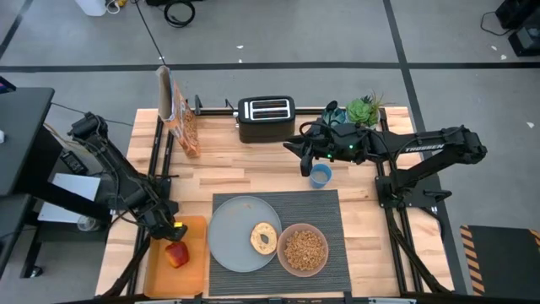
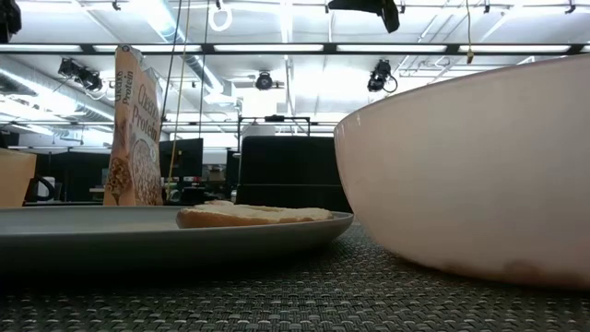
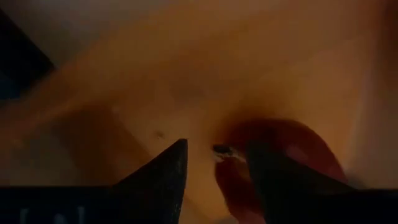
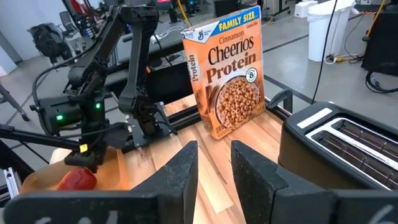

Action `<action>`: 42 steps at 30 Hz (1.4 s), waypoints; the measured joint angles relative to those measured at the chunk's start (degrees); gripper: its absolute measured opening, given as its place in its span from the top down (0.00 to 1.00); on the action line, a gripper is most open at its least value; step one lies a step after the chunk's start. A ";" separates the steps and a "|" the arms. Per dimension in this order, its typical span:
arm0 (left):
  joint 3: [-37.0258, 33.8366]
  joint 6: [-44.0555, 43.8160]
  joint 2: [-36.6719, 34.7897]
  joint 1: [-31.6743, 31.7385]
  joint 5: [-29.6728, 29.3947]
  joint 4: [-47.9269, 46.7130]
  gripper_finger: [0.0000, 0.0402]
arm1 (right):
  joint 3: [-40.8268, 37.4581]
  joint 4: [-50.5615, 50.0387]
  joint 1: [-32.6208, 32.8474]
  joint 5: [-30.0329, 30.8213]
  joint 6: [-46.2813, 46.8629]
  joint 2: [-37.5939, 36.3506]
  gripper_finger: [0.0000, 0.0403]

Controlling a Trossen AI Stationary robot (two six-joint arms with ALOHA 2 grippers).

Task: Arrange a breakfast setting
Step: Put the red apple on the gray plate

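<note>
A dark ribbed mat (image 1: pixel 325 207) carries a pale blue-grey plate (image 1: pixel 229 241) with a bagel (image 1: pixel 264 237) lying on it, and a pink bowl (image 1: pixel 304 249) of brown cereal. A red apple (image 1: pixel 176 254) lies on the orange tray (image 1: pixel 196 268) at the near left. My left gripper (image 1: pixel 171 229) is open, low over the tray just beyond the apple; in its wrist view (image 3: pixel 214 149) the apple (image 3: pixel 298 146) lies behind one finger, its stem between the tips. My right gripper (image 1: pixel 305 159) is open by a narrow gap, empty, above a blue cup (image 1: pixel 320 175). No spoon shows. My left gripper has one finger (image 3: pixel 273 177) in front of the apple's top beside the stem (image 3: pixel 221 149), coming down at a slant. I cannot tell whether it touches the apple. The apple rests on the tray.
A black toaster (image 1: pixel 265 116) stands at the far middle, a cereal box (image 1: pixel 179 114) upright at the far left, a green plant (image 1: pixel 363 110) at the far right. Bare wood lies between the toaster and the mat.
</note>
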 joint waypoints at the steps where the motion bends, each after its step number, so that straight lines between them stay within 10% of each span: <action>1: 0.00 -1.11 -0.02 0.01 0.41 0.88 0.59 | -0.01 0.15 0.00 0.00 0.00 0.00 0.75; 42: 0.02 -2.82 0.75 2.49 -2.45 6.78 0.65 | 0.00 1.09 0.00 1.14 -0.59 0.00 0.75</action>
